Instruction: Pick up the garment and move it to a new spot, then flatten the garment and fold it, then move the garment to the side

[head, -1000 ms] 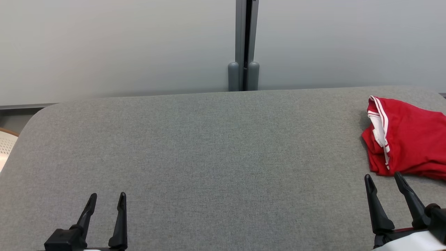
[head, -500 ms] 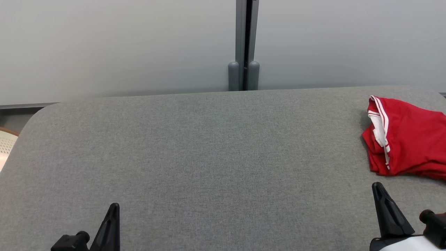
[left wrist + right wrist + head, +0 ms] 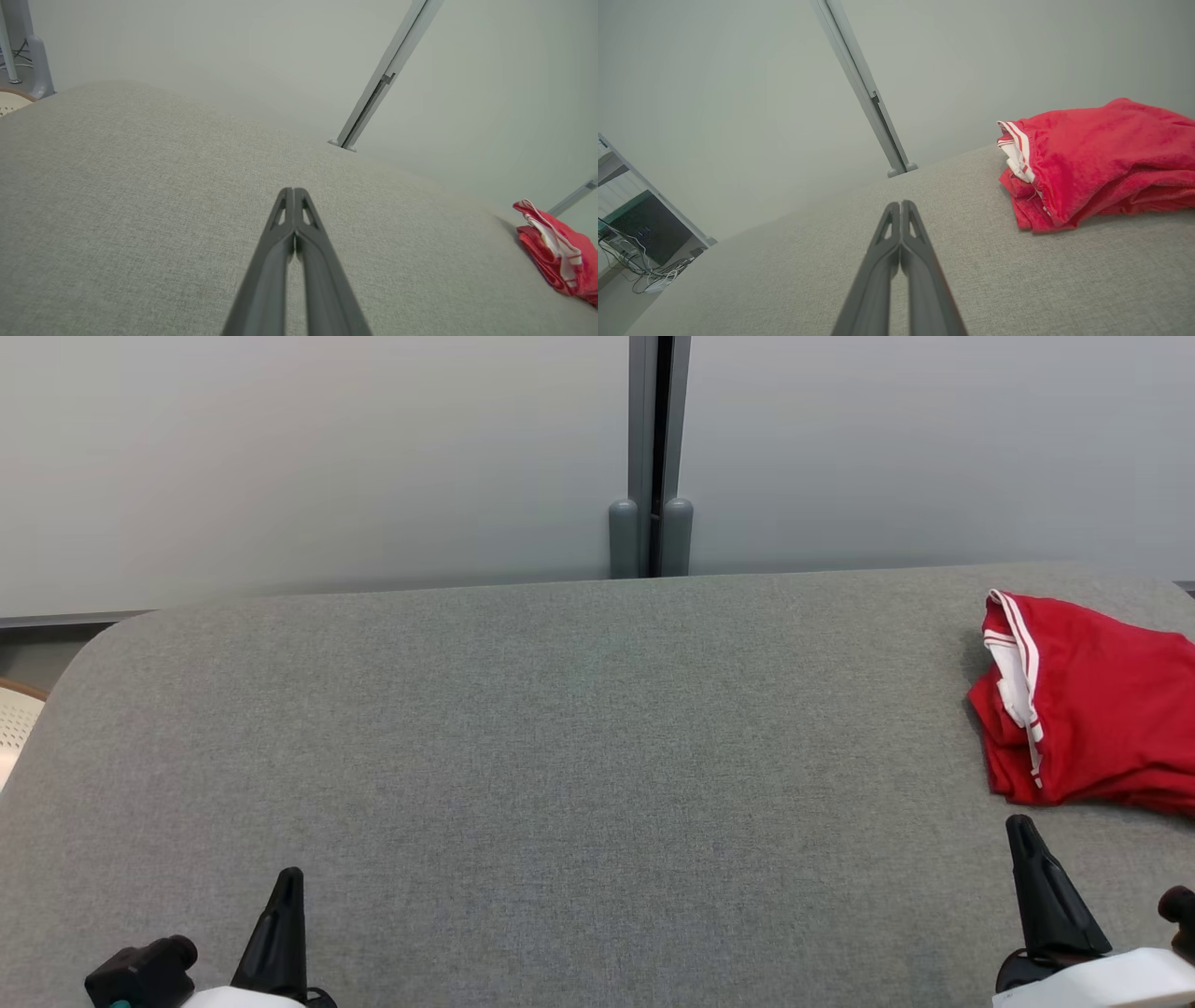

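Jaws pressed tight together on the left gripper (image 3: 283,887), nothing in them, low at the near edge of the grey desk (image 3: 560,756). Over to the right gripper (image 3: 1022,831): jaws likewise pinched closed and empty, tip just short of the red garment (image 3: 1092,709), which lies bundled in layers at the desk's far right. It looks folded and set aside, so the job seems all but finished.

Soft red cloth garment (image 3: 1102,709); matt woven table (image 3: 560,756).

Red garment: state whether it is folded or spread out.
Folded over, roughly: the red garment lies in stacked layers on the grey table, with white-striped trim at one end.
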